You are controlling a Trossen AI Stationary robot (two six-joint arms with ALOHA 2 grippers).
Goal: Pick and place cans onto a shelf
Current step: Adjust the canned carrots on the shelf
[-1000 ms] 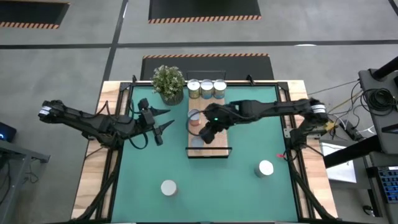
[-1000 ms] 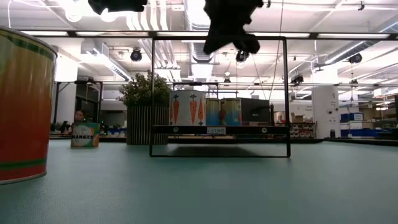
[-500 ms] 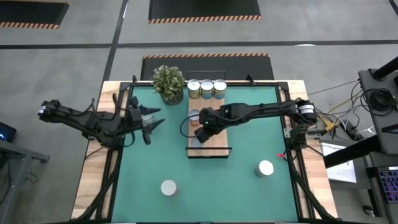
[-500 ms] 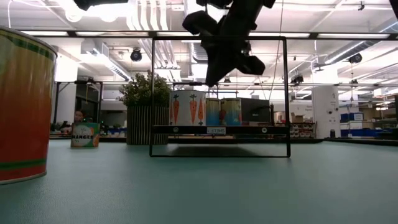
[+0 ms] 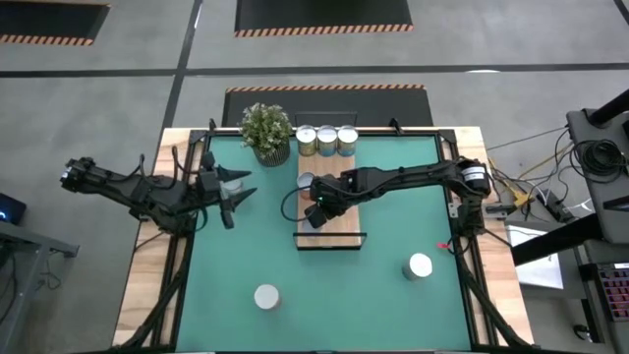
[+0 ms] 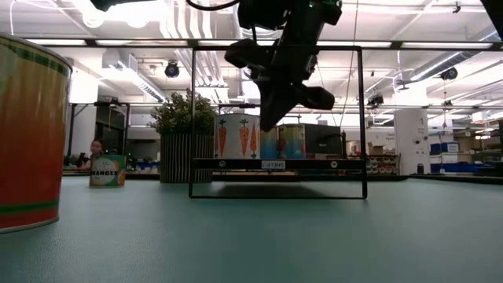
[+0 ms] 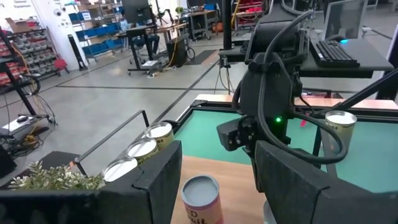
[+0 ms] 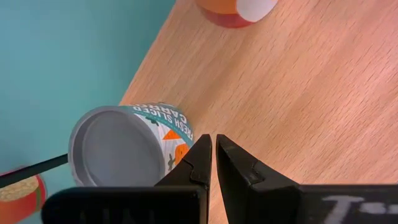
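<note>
A can [image 8: 127,146] stands on the shelf [image 8: 298,93] just beside the right gripper [image 8: 214,158], whose fingers are pressed together, empty. Left gripper [image 5: 236,192] hovers half-open, empty.

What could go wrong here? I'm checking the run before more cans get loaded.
1. The right gripper is shut and hangs just above the shelf, right beside the carrot can. A small sideways move could knock the can off the board's edge.
2. The shelf already holds a second can close to that arm, so a swing could bump it.
3. The left gripper, open, waits at the shelf's left; both arms could crowd each other there.
</note>
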